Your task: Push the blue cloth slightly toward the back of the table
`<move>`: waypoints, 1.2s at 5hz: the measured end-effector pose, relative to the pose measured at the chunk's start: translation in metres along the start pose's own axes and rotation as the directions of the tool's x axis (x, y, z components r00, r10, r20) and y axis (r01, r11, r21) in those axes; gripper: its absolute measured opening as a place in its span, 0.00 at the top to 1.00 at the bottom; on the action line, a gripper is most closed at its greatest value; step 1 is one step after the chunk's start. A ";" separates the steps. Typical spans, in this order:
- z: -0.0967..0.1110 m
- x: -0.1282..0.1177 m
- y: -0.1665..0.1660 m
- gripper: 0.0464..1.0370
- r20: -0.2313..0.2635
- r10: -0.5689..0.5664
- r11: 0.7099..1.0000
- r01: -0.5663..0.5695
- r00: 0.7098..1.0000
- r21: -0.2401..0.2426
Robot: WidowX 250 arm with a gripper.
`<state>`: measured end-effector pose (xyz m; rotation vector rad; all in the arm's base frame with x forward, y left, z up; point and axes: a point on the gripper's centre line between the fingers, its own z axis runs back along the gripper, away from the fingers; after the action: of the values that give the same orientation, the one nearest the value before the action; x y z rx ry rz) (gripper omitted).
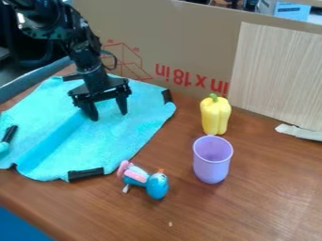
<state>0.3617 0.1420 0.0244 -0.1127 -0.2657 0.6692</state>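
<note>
Turquoise cloth (123, 139) under a wide-spread gripper (108, 116)
Likely light, limp; best pinched by its fold (55, 141), near the table's (270, 193) edge.

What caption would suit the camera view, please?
Open robot hand over a turquoise cloth, with yellow pepper, purple cup and blue toy on the table nearby.

Turquoise cloth (119, 136), yellow pepper (215, 118), green stem (213, 97), lilac cup (212, 167), blue-and-pink toy (156, 187)

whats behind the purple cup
A yellow toy pepper stands behind the purple cup, with cardboard farther back. The cup covers the patch of table directly behind it, which cannot be seen.
</note>
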 end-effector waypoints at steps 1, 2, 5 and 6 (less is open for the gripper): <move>0.008 -0.015 -0.003 0.04 -0.061 -0.041 0.999 0.040 0.997 -0.024; 0.032 -0.012 -0.011 0.04 -0.041 -0.075 0.996 0.072 0.996 -0.056; 0.071 0.000 0.026 0.04 -0.048 -0.218 0.976 0.218 0.975 0.007; 0.092 0.003 0.057 0.04 -0.143 -0.206 0.964 0.226 0.968 0.143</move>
<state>0.3044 0.1902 0.1031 0.0265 -0.0989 0.4611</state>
